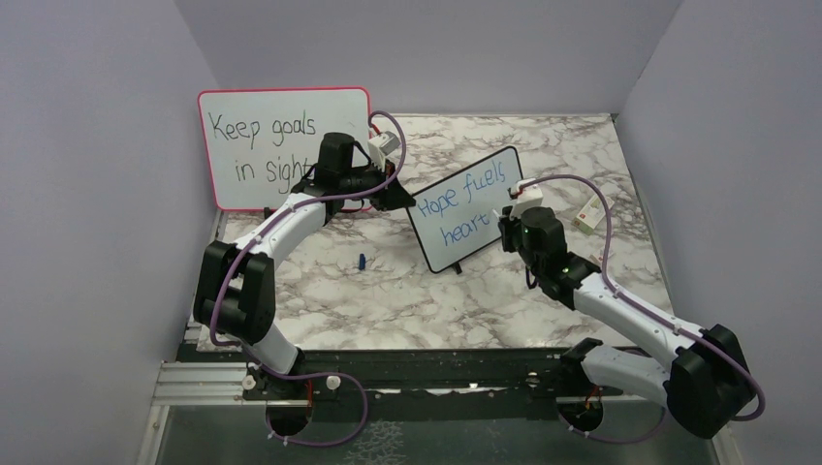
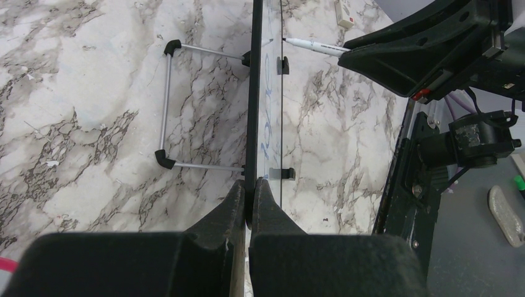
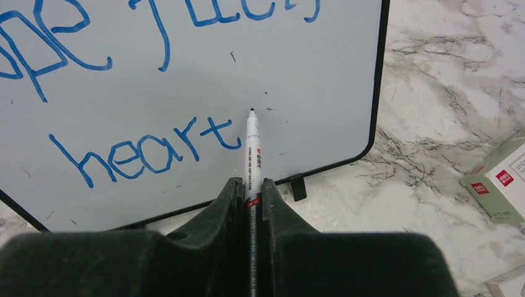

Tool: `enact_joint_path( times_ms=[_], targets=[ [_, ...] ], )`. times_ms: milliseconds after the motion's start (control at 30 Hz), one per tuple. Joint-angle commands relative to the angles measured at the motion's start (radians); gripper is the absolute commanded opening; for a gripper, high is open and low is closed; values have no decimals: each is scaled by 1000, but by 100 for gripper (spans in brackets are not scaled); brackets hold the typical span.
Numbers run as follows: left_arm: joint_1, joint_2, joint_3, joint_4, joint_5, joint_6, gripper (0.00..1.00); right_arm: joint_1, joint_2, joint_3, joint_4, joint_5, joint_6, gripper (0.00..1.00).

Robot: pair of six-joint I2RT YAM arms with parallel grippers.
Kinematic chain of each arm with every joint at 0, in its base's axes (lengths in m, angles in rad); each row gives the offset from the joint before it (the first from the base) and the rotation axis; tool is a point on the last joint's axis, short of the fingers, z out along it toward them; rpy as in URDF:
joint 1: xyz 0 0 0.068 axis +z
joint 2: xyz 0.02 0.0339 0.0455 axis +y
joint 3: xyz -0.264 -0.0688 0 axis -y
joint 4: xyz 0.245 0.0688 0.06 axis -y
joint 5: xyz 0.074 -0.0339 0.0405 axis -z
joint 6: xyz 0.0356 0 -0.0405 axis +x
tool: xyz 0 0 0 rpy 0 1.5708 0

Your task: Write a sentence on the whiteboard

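The small black-framed whiteboard (image 1: 465,208) stands tilted on the marble table. Its blue sentence (image 1: 456,208) reads "Hope fuels" over "heart" (image 3: 148,154). My left gripper (image 1: 395,197) is shut on the board's upper left edge; in the left wrist view (image 2: 249,192) the jaws pinch the black frame (image 2: 254,93) edge-on. My right gripper (image 1: 511,221) is shut on a white marker (image 3: 252,151). The marker's blue tip (image 3: 252,111) sits just right of the "t" of "heart", at or very near the board. The marker also shows in the left wrist view (image 2: 312,45).
A larger pink-framed board (image 1: 281,145) with black writing stands at the back left. A blue marker cap (image 1: 360,262) lies on the table in front of the boards. Small boxes (image 1: 588,219) lie right of the whiteboard, also seen in the right wrist view (image 3: 500,185).
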Motion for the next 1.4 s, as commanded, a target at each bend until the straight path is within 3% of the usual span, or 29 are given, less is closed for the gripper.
enact_joint_path(
  times_ms=[0, 1367],
  targets=[
    [-18, 40, -11, -90, -41, 56, 0, -10, 14, 9, 47, -20, -13, 1],
    [-18, 37, -11, -93, -43, 56, 0, -19, 8, -2, 36, -124, -3, 1]
  ],
)
